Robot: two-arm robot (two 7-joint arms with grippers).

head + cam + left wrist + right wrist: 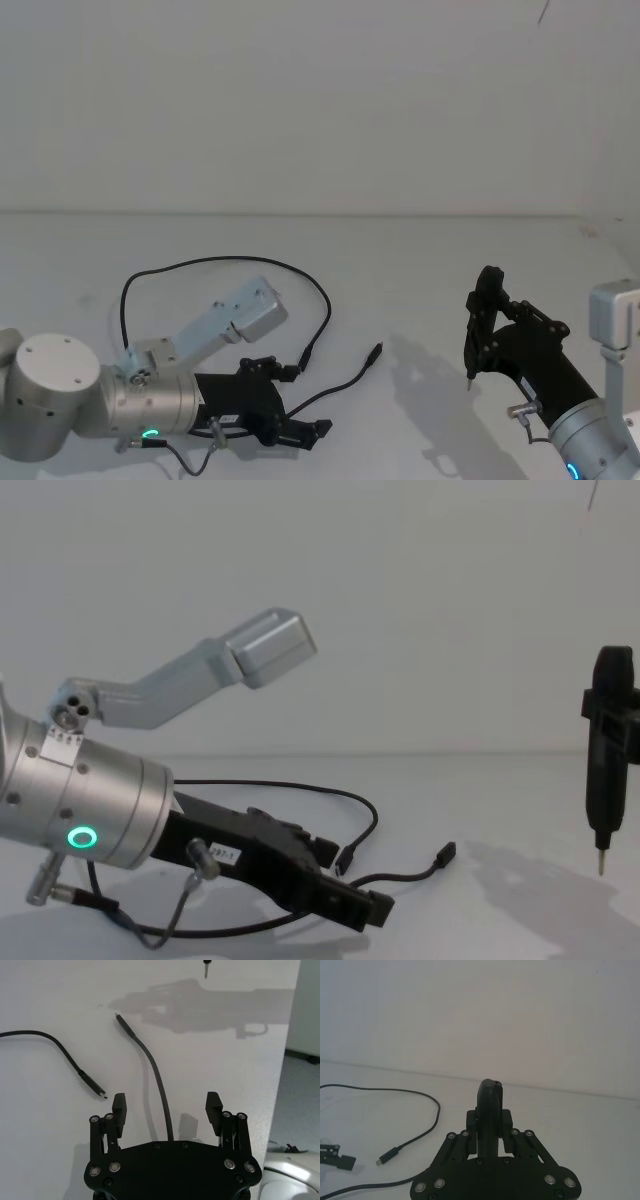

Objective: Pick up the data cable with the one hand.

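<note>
The data cable (159, 1080) lies on your worktop (240, 1085), one stretch running under the gap of your left end effector (166, 1102), which is spread wide; both cable ends rest just ahead; your right end effector (489, 1121), well apart, pinches a pen-like tool (490, 1092)

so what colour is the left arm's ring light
Green; the ring light shows best in the chest view.

surface: white table (450, 265) | lying on it: black data cable (158, 1077), one wide loop | both plug ends flat, apart
</note>
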